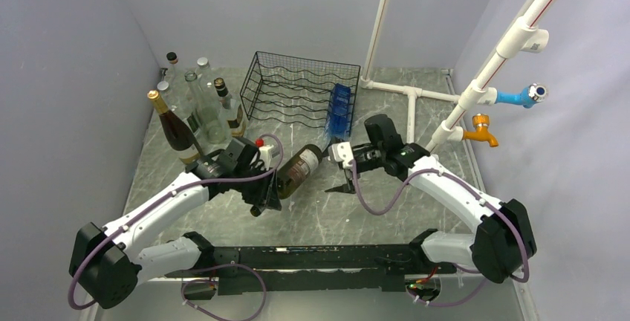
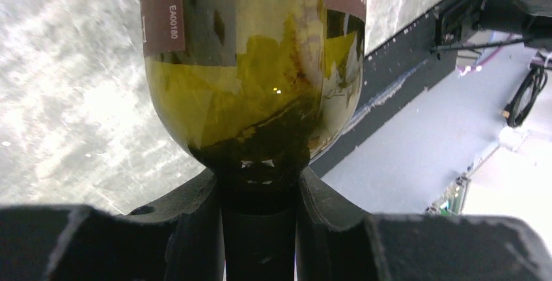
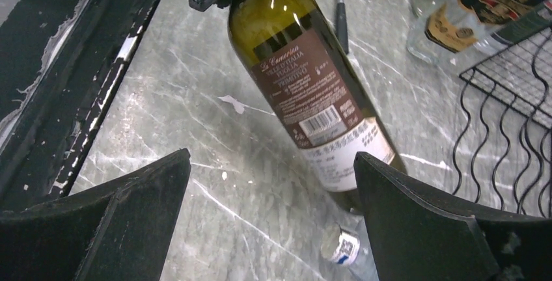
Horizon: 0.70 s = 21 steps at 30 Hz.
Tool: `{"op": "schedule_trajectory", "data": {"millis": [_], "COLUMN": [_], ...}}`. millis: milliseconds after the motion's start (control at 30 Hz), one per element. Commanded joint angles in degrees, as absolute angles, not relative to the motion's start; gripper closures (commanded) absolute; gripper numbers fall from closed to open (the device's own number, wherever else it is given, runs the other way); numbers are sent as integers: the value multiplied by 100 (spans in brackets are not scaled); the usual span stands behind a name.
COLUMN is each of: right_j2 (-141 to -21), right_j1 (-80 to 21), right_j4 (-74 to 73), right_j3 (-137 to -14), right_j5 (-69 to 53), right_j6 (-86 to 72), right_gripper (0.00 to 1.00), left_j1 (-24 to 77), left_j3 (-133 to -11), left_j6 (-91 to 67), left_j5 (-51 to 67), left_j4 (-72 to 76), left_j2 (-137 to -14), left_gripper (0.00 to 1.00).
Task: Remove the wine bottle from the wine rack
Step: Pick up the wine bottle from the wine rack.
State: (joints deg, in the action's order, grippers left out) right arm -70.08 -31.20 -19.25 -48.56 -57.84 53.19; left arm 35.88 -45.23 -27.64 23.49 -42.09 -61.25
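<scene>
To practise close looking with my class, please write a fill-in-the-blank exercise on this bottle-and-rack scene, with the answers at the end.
1. The left gripper is shut on the ____ of the wine bottle.
2. The right gripper stands ____, holding nothing.
3. The lone bottle in the wine rack is coloured ____.
Answers: neck; open; blue.

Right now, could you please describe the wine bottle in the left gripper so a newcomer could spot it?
Find the black wire wine rack at the back of the table; in front of it is a dark green wine bottle with a brown label. Unlike the bottles standing left of the rack, it is on its side, neck clamped in the left gripper.
</scene>
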Motion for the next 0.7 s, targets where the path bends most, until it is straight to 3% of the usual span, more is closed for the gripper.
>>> {"op": "schedule_trajectory", "data": {"millis": [0, 233, 667], "right_j2": [-6912, -6987, -7371], "right_j1": [-3579, -4318, -5071], "right_j4": [-1712, -1347, -1120], "right_j3": [-4740, -4543, -4339], "right_j5": [-5449, -4328, -3382], "right_j6": [5918, 6129, 6538], "right_gripper": [0, 0, 0], "left_j1": [3748, 3898, 3999], "left_j3": [-4746, -4806, -4810], "left_j6": [-2755, -2764, -2699], "left_j5": [3012, 3444, 3868], "left_j4": [-3975, -4008, -3872], "left_j2": [-5915, -6079, -6270], "left_gripper": [100, 100, 100]}}
